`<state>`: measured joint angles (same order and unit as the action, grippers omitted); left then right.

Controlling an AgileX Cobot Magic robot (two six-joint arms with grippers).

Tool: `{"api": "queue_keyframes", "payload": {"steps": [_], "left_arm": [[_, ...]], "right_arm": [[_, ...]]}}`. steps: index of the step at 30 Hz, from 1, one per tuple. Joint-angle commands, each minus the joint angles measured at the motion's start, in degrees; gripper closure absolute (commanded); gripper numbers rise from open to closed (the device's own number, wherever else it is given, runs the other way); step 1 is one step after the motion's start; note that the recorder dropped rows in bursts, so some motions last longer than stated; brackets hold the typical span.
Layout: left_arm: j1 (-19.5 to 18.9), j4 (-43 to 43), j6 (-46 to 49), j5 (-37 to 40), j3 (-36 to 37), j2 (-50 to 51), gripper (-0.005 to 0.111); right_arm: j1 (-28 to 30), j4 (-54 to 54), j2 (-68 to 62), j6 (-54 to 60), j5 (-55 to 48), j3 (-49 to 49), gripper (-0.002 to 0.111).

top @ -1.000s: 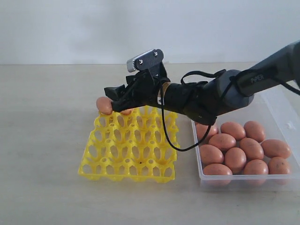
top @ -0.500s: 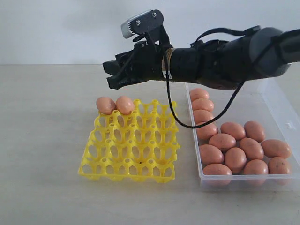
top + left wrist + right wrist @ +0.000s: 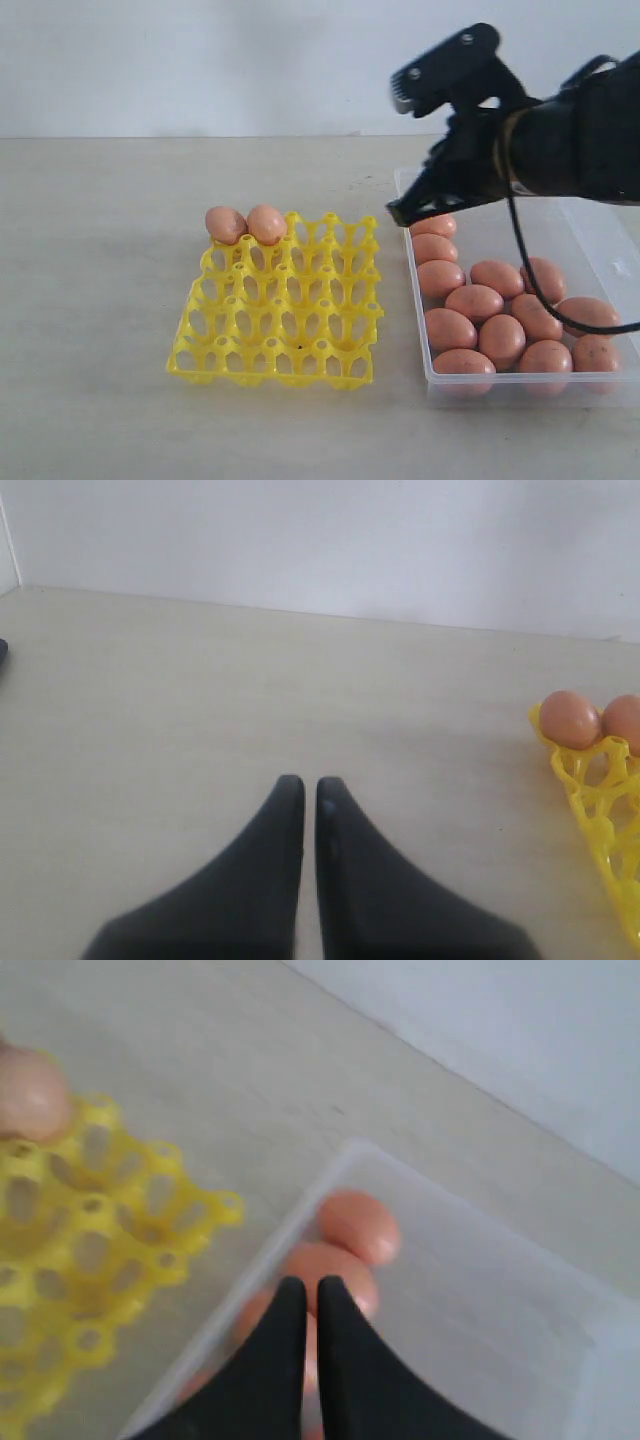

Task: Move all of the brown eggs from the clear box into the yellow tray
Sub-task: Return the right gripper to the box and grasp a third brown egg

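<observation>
Jaws of my right gripper [image 3: 392,215] meet, empty; brown eggs [image 3: 437,248] lie just below its tip, lower right, inside the clear box [image 3: 585,235].

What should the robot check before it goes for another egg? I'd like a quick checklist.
1. Right gripper empty: ok, nothing between its jaws.
2. Right gripper open for a pick: not ok, jaws shut.
3. Right gripper above the clear box: ok, near its far end.
4. Brown eggs to pick in the box: ok, many lie there.
5. Free cups in the yellow tray: ok, only two eggs sit in its far row.
6. Left gripper out of the way: ok, shut over bare table, apart from the tray.
</observation>
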<state>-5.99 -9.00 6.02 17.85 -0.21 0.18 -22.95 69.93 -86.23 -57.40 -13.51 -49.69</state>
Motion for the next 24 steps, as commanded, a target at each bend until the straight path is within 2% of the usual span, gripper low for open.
{"api": "queue_keyframes", "payload": {"steps": [1,2,3,4,5,6,8,11,16,24], "left_arm": [[-0.16,-0.03,0.23,-0.46,0.21,-0.18,0.103],[-0.16,-0.03,0.23,-0.46,0.21,-0.18,0.103],[-0.16,-0.03,0.23,-0.46,0.21,-0.18,0.103],[-0.16,-0.03,0.23,-0.46,0.21,-0.18,0.103],[-0.16,-0.03,0.23,-0.46,0.21,-0.18,0.103],[-0.16,-0.03,0.23,-0.46,0.21,-0.18,0.103],[-0.16,-0.03,0.23,-0.46,0.21,-0.18,0.103],[-0.16,-0.03,0.23,-0.46,0.21,-0.18,0.103],[-0.16,-0.03,0.23,-0.46,0.21,-0.18,0.103],[-0.16,-0.03,0.23,-0.46,0.21,-0.18,0.103]], "right_arm": [[0.08,-11.03,3.31,5.3,-8.55,2.19,0.09],[0.08,-13.89,3.17,7.87,-8.26,2.19,0.081],[0.08,-16.67,2.7,11.01,-8.7,2.19,0.065],[0.08,-19.22,2.03,14.04,-10.46,2.19,0.054],[0.08,-21.16,1.48,16.37,-12.5,2.08,0.05],[0.08,-23.66,0.74,19.59,-15.72,1.93,0.051],[0.08,-28.72,-1.02,25.68,-22.26,0.81,0.061],[0.08,-31.61,-3.68,30.58,-25.67,-0.96,0.069],[0.29,-34.2,-7.79,33.37,-30.78,-7.35,0.062],[6.0,-49.47,-16.05,52.46,-39.3,-18.08,0.059]]}}
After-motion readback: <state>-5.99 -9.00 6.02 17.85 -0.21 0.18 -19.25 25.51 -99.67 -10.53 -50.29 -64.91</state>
